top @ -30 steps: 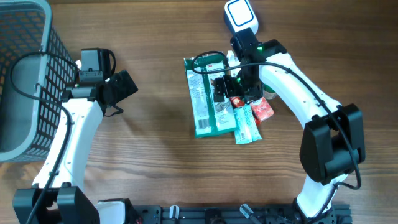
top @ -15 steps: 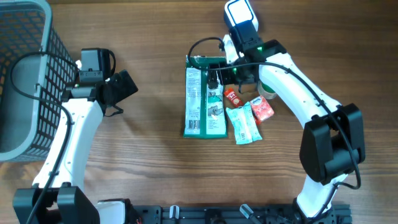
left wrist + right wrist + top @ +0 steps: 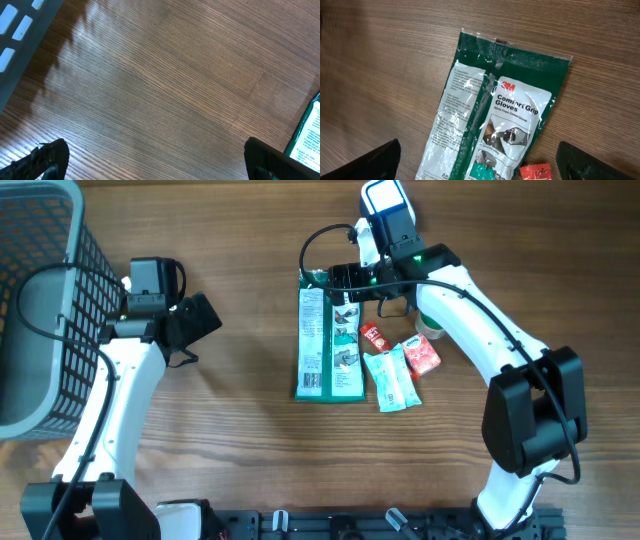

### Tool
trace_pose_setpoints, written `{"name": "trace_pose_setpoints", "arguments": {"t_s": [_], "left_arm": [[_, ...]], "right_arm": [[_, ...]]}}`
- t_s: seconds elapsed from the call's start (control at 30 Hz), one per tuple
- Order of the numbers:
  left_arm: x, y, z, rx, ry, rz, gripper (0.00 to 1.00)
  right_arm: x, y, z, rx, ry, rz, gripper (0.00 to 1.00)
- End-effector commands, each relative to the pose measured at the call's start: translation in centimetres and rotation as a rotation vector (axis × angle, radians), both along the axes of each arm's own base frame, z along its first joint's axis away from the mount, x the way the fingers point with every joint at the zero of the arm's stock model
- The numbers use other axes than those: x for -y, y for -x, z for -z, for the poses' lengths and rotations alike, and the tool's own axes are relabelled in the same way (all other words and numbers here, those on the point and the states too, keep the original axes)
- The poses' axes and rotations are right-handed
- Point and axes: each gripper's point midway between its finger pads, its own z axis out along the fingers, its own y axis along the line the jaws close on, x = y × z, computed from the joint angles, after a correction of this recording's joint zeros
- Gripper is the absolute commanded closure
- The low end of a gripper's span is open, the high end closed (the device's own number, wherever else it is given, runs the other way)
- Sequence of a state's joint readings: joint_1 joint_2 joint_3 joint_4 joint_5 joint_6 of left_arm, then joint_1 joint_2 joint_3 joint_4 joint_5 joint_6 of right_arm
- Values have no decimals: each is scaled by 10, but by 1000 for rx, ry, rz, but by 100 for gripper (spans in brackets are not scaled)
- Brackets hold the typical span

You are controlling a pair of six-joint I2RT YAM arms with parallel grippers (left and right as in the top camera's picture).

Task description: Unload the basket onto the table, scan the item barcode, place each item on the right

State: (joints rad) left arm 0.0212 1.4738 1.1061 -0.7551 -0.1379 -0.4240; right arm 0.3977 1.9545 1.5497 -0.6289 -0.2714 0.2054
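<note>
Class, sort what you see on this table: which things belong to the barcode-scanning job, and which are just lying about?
For the job: scanner, glove pack.
Lying about, for now: basket, teal sachets, red packets.

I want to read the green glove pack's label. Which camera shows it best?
Right wrist: the glove pack fills the frame, its print legible, though the lower end is cut off. Overhead shows the whole pack, but small. Left wrist catches only one edge.
</note>
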Motion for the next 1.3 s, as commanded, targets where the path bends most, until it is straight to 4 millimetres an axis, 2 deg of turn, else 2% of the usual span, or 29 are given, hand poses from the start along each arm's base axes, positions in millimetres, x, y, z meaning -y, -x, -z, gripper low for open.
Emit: {"name": "trace_pose_setpoints", "arguments": {"t_s": [0.0, 0.13, 0.2, 0.3, 0.5, 0.6, 0.63, 0.7, 0.77, 0.9, 1.0, 1.1, 1.17, 1.27], "left_arm": [[-4, -2, -1, 3, -14, -8, 0], [-4, -2, -1, 3, -14, -8, 0], [-4, -2, -1, 3, -14, -8, 0], [-4, -2, -1, 3, -14, -7, 0], [-4, -2, -1, 3, -14, -7, 0], [-4, -2, -1, 3, -14, -8, 0], [-4, -2, -1, 3, -14, -8, 0], [-4, -2, -1, 3, -14, -8, 0], [-4, -2, -1, 3, -14, -7, 0], [-4, -2, -1, 3, -14, -8, 0], [-4, -2, -1, 3, -14, -8, 0], [-4, -2, -1, 3, -14, -7, 0], [-4, -2, -1, 3, -14, -8, 0], [-4, -2, -1, 3, -14, -8, 0]], "right_arm": [[0, 0, 8, -12, 10, 6, 0], [0, 1, 0, 2, 4, 6, 0], [0, 1, -16, 33, -9, 7, 0], [1, 3, -56, 111, -43, 7, 0], [12, 28, -168, 337, -140, 7, 0], [23, 56, -232, 476, -199, 7, 0], [42, 68, -265, 606, -148, 15, 0], [62, 90, -302, 716, -141, 63, 0], [79, 128, -344, 824, -188, 74, 0], [108, 197, -395, 983, -260, 87, 0], [123, 233, -413, 1055, -294, 94, 0], [137, 258, -418, 1090, -302, 111, 0], [148, 273, -412, 1086, -284, 133, 0], [164, 296, -389, 1038, -238, 164, 0]]}}
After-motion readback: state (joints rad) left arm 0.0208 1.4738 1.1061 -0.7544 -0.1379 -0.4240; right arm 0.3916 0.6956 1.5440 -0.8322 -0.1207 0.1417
